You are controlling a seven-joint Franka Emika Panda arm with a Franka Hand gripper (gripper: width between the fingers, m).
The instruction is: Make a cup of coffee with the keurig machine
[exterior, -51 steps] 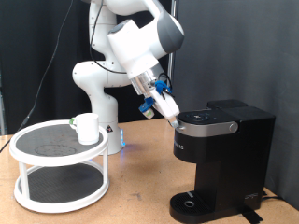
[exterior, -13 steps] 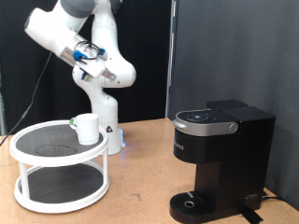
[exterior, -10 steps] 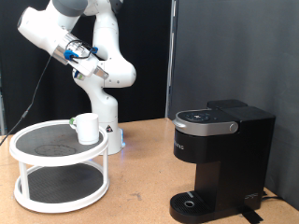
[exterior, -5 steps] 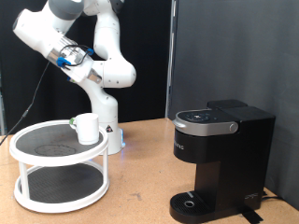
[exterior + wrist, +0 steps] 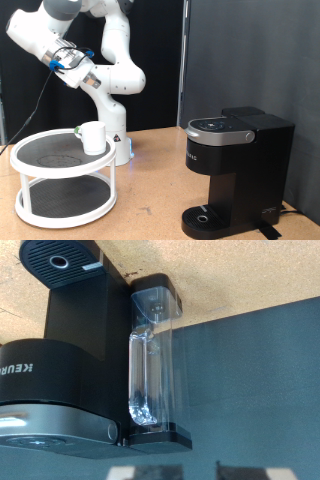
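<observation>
The keurig machine [image 5: 236, 168] stands at the exterior view's right with its lid down and its drip base bare. It also shows in the wrist view [image 5: 65, 360], seen from a distance and turned upside down. The white cup [image 5: 93, 137] stands upright on the top tier of a white round stand, at the exterior view's left. My gripper [image 5: 90, 77] is high in the air at the upper left, above the stand and well apart from the cup. Nothing shows between its fingers. The fingertips show at the wrist view's bottom edge.
The two-tier white stand [image 5: 40, 170] takes up the table's left side. A green patch is on the cup's handle. The robot base [image 5: 112, 130] stands behind the stand. The machine's clear water tank [image 5: 150, 360] is at its back. A black curtain hangs behind.
The gripper left the machine's lid and swung up to the exterior view's upper left. Over the last second it kept drifting left. Cup and machine have not moved.
</observation>
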